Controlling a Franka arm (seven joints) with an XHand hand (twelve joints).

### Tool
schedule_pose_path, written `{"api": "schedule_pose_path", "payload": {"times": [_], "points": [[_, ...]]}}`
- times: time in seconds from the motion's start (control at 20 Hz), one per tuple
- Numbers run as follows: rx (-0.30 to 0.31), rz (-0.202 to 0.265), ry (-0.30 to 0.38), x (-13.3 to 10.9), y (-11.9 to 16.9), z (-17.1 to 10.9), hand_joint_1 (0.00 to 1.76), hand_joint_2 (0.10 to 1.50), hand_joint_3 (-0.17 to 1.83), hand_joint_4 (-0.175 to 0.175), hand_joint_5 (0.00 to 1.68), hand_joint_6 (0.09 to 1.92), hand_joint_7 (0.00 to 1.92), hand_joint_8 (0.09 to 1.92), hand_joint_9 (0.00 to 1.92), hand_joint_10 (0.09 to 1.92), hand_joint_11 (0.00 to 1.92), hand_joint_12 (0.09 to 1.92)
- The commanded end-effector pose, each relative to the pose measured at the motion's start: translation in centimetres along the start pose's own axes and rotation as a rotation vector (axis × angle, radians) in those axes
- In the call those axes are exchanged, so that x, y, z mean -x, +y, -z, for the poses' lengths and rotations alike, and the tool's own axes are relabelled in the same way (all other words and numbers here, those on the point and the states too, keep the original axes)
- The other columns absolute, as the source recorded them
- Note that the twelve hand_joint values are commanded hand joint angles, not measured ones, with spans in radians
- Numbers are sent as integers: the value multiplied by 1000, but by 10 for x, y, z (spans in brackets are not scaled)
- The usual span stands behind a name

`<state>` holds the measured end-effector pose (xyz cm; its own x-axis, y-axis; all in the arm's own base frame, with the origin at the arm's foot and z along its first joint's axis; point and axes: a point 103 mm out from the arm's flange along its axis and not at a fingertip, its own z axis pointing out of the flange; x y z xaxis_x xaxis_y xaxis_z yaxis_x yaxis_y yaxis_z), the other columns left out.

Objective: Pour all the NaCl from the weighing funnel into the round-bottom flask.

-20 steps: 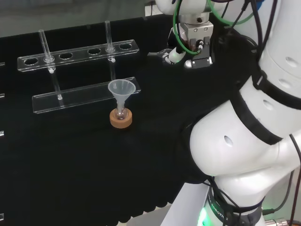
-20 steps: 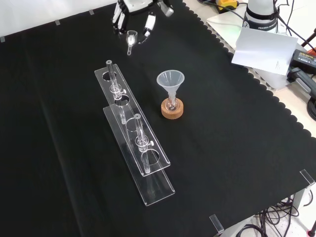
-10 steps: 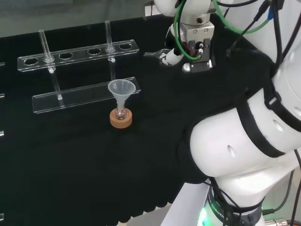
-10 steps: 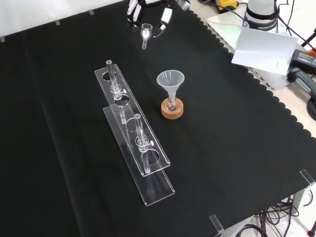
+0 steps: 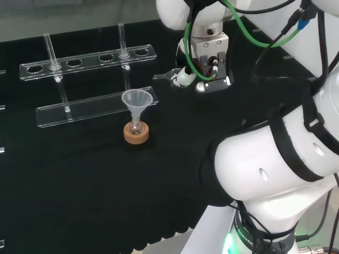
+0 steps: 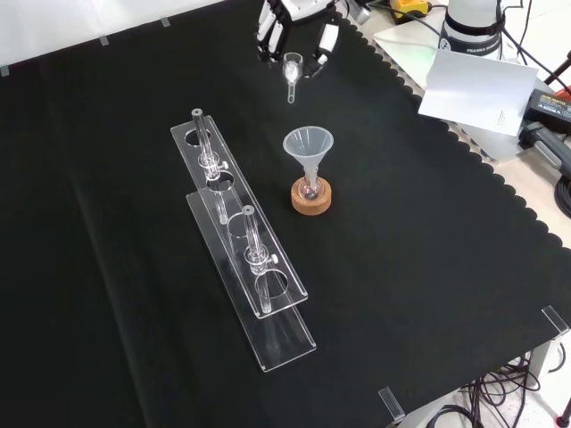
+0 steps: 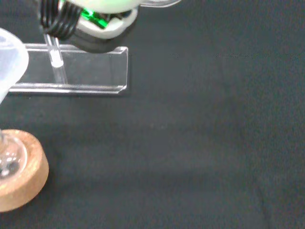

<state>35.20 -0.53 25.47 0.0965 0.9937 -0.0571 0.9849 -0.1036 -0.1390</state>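
One hand (image 6: 299, 22) hangs above the black cloth (image 6: 419, 267), its fingers curled round the cup end of a small clear weighing funnel (image 6: 291, 71), whose thin stem points sideways, about level with the bench. In the front view the hand and its load sit above and a little left of the plastic funnel (image 6: 308, 147), apart from it; in the head view the hand (image 5: 183, 76) is up and to the right of that same funnel (image 5: 137, 100), near the rack's end.

Counted: one plastic funnel, set upright in the neck of one small round-bottom flask (image 6: 310, 190), which rests on one cork ring (image 6: 310, 198). What the flask or the weighing funnel holds cannot be made out. Beside the cork ring, to its left in the front view, stands one clear two-tier rack (image 6: 241, 241) with a row of round holes in its upper plate; two thin glass tubes (image 6: 203, 147) stand upright in it, one toward each end.

From the wrist, the cork ring (image 7: 19, 176) shows at close range with the flask's glass in it, and the end of the rack (image 7: 95, 71) behind.

Black cloth covers most of the bench and ends in a scalloped hem. Past that hem, to the right of the funnel in the front view, lie a sheet of white paper (image 6: 477, 89) and some cables (image 6: 553, 152).
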Motion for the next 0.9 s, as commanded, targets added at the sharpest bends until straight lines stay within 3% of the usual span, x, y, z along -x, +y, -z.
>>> {"api": "schedule_pose_path", "payload": {"times": [0.05, 0.55, 0.9], "points": [[-44, 22, -64, -14, -6, -6, 1133, 724, 469, 175, 1368, 422, 740, 694, 1198, 187, 1015, 915], [-122, 52, -137, -30, 8, -8, 1134, 723, 469, 175, 1371, 416, 727, 693, 1192, 182, 1005, 917], [-145, 66, -198, -40, 16, -9, 1134, 723, 468, 175, 1373, 412, 719, 693, 1192, 180, 1002, 920]]}}
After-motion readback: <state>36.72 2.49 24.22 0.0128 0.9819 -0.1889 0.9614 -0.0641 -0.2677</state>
